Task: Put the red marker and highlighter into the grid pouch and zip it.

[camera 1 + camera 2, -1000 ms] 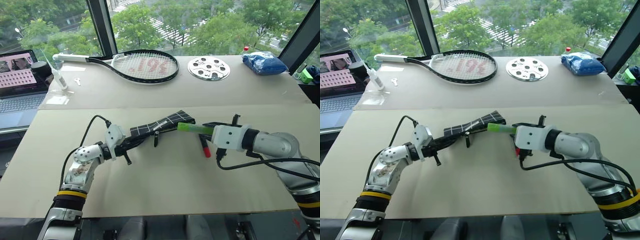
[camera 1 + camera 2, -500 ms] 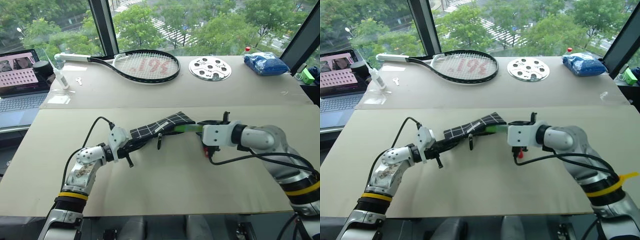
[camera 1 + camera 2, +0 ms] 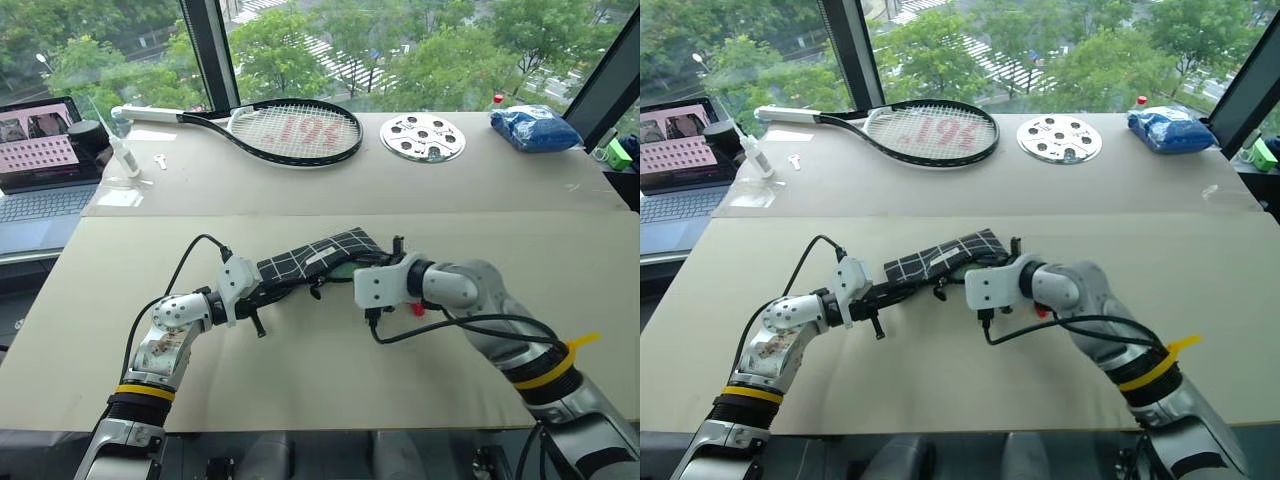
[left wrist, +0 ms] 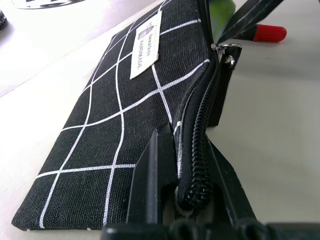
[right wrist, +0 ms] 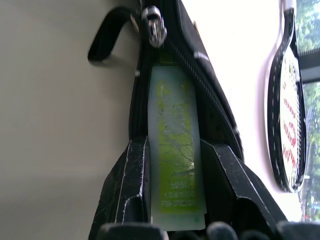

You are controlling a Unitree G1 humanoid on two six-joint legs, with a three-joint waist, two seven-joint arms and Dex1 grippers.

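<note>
Highlighter (image 5: pixel 175 145) now deeper into grid pouch (image 4: pixel 130 100)

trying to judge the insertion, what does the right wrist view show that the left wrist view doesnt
Right wrist view: the highlighter clamped between the right gripper fingers, its front end pushed into the open mouth of the grid pouch, plus the tennis racket beyond.

Left wrist view: the left gripper pinching the pouch's zipper edge, the white label, and the red marker lying on the table.

Both: the pouch, its zipper pull strap, and some green of the highlighter.
</note>
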